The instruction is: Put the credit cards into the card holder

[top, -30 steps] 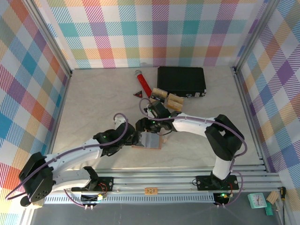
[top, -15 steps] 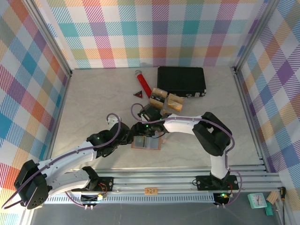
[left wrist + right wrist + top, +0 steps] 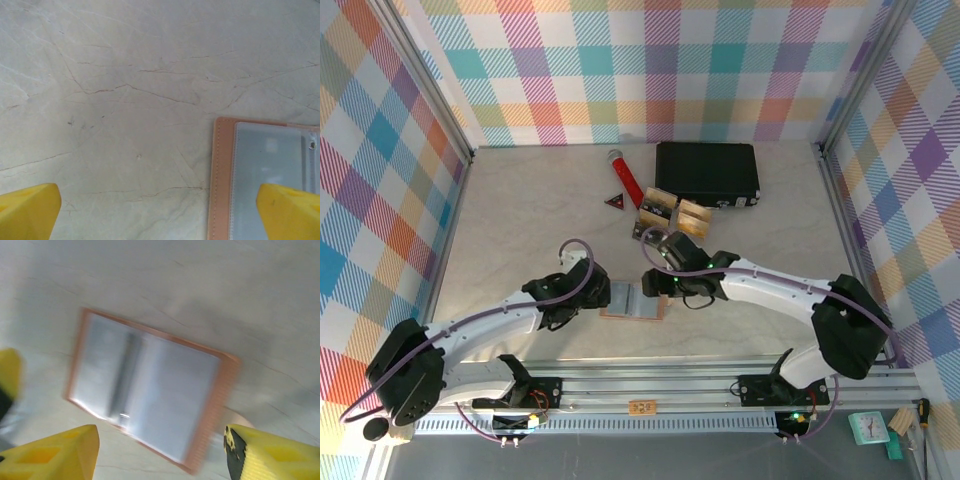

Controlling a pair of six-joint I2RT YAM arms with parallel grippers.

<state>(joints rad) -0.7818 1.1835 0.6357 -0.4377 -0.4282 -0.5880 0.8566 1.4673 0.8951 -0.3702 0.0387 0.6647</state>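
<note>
Card holder (image 3: pixel 150 395) lies open on the bench (image 3: pixel 125 100), beneath the right end effector (image 3: pixel 160 452), whose fingers are apart and empty. Left end effector (image 3: pixel 160 215), likewise spread, is empty too, with the holder lying below near its right fingertip. Advisable: pin one cover flat before inserting.

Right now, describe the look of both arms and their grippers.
Both arms have white link shells with black joint housings. A purple cable loops along the left arm and the right arm. The left gripper and right gripper have yellow fingers; the right's carry black marks.
</note>
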